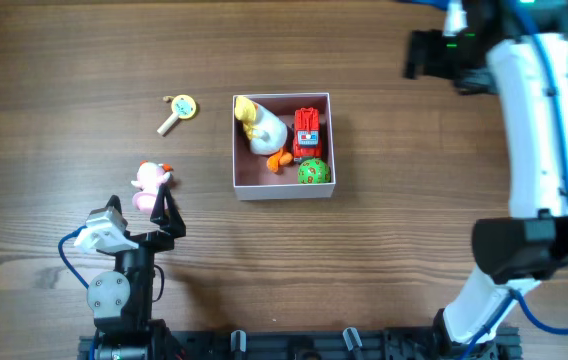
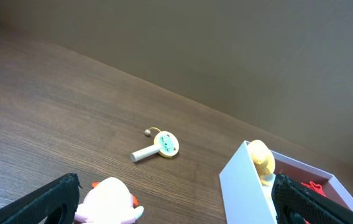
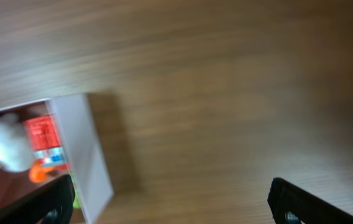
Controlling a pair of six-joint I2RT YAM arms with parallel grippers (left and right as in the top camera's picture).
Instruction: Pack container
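The container [image 1: 282, 192], a shallow white-walled box with a pink inside, sits mid-table. It holds a white and yellow duck [image 1: 261, 127], a red truck [image 1: 307, 128] and a green ball [image 1: 312, 171]. A pink toy [image 1: 149, 182] lies on the wood to its left, just ahead of my left gripper [image 1: 142, 212]. That gripper [image 2: 175, 194] is open, with the pink toy [image 2: 108, 200] near its left finger and the container's wall [image 2: 245, 186] by its right one. My right gripper [image 1: 422, 55] hovers far right of the box. It [image 3: 170, 190] stands open and empty over bare wood, the container [image 3: 86, 149] to its left.
A yellow round rattle with a white handle [image 1: 178, 110] lies on the table left of the container and beyond the pink toy; it also shows as the rattle [image 2: 161, 146] in the left wrist view. The right arm [image 1: 539, 150] reaches along the right side.
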